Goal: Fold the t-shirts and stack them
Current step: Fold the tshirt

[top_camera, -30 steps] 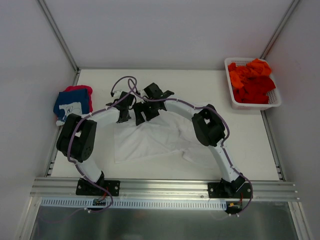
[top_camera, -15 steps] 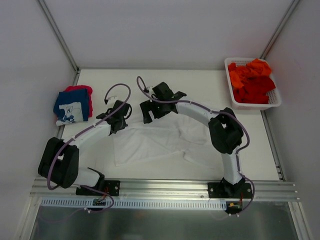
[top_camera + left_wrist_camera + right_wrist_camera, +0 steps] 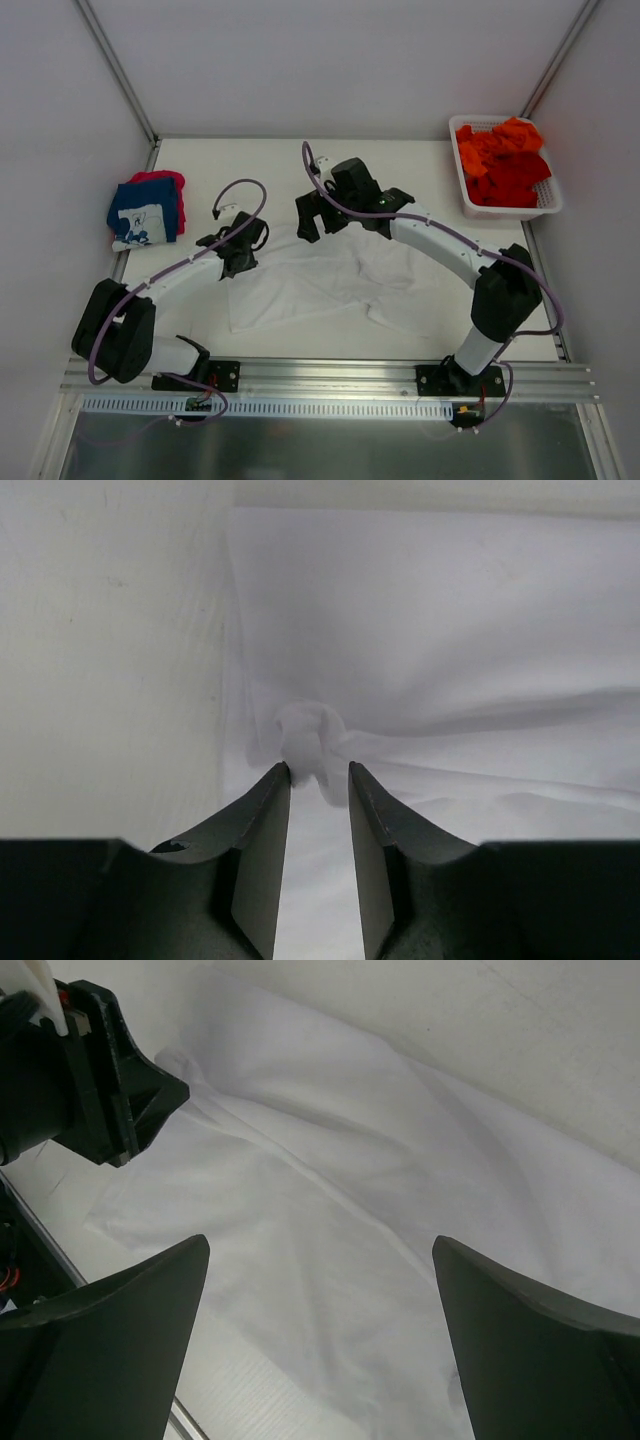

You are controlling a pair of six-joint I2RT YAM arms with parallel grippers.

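Note:
A plain white t-shirt [image 3: 330, 280] lies spread and wrinkled on the table's middle. My left gripper [image 3: 242, 264] is low over its left far corner. In the left wrist view its jaws [image 3: 319, 768] stand a little apart, and a small puckered bunch of white cloth [image 3: 308, 738] sits free at the fingertips. My right gripper [image 3: 318, 226] hovers over the shirt's far edge, wide open and empty [image 3: 320, 1245]. A folded navy t-shirt with white print [image 3: 143, 212] lies on a pink-red one [image 3: 160, 180] at the far left. Orange and red t-shirts [image 3: 505, 165] fill the basket.
The white lattice basket [image 3: 552, 205] stands at the far right corner. Grey walls close in the table on the left, back and right. A metal rail [image 3: 330, 375] carrying both arm bases runs along the near edge. The left gripper's body [image 3: 90, 1070] shows in the right wrist view.
My left gripper drew back toward the near side and its jaws parted from shut, leaving the cloth bunch. The right gripper lifted toward the far right and opened wider.

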